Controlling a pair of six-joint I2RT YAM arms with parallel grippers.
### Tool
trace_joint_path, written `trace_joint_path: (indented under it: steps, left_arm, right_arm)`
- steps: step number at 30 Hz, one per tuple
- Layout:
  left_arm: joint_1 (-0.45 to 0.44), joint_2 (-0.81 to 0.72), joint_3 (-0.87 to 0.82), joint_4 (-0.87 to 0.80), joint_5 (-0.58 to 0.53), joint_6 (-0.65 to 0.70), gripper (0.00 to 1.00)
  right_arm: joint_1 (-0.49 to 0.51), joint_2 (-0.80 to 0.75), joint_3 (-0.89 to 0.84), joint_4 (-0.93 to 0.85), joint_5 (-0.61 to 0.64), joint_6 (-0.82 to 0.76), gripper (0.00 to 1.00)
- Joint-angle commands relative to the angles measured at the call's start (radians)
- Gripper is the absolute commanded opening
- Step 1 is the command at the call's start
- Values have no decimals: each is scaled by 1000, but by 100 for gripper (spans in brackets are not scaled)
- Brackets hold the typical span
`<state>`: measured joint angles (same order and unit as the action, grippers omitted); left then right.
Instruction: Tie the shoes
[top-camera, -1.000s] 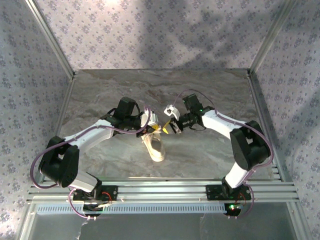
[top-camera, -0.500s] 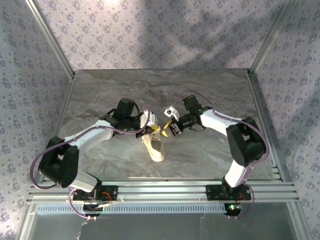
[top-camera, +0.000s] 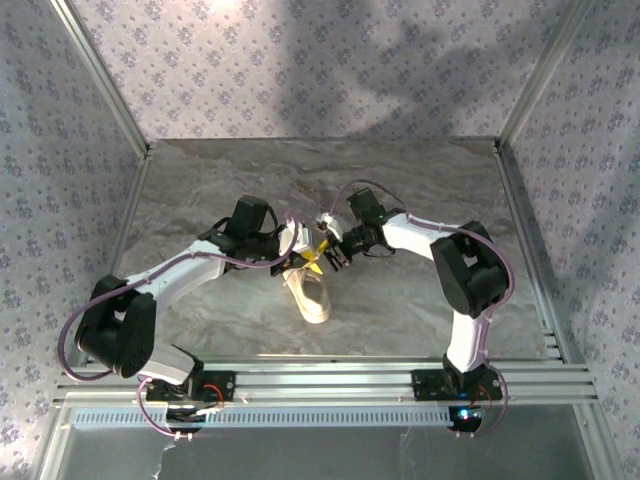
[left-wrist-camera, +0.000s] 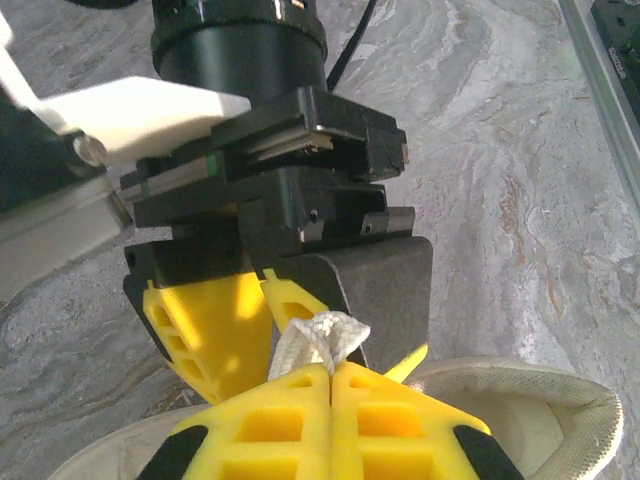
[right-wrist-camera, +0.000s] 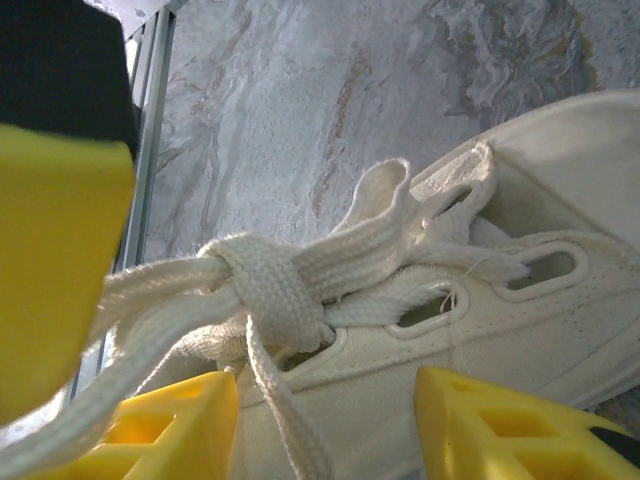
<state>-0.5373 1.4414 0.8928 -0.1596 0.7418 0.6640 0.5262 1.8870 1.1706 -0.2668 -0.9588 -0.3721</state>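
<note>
The cream-white shoe lies on the marble table with both grippers at its laced end. My left gripper is shut on a loop of white lace, which sticks up from between its yellow fingertips. My right gripper faces it at close range and is open. In the right wrist view its fingertips straddle the shoe's side just below the lace knot, with nothing gripped. A lace strand hangs down from the knot between them.
Grey marble table top inside a patterned enclosure with aluminium posts. A slotted metal rail runs along the near edge at the arm bases. The left gripper's yellow finger shows at the left of the right wrist view.
My right gripper has opened and moved left, closer to the shoe and the left gripper. The left gripper keeps its hold on the lace and has not moved.
</note>
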Motion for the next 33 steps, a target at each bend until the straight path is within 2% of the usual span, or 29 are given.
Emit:
trace_joint_path:
  steps: [1,4,6,17,33]
  left_arm:
    - [7,-23,10,-10,50,17,0]
    - [8,-22,11,-11,48,17,0]
    - [10,-21,9,-10,45,17,0]
    - [16,-22,-4,-6,28,19,0]
    - [19,-30,-18,2,22,17,0]
  right_arm:
    - [5,35,58,-49,-37,-36,44]
    - [2,27,58,-64,-27,-30,20]
    - [-6,3,45,-64,-21,-18,15]
    - [-24,-128,-31,-148,0,-17,12]
    - [-98,-179,-104,-156,14,19,11]
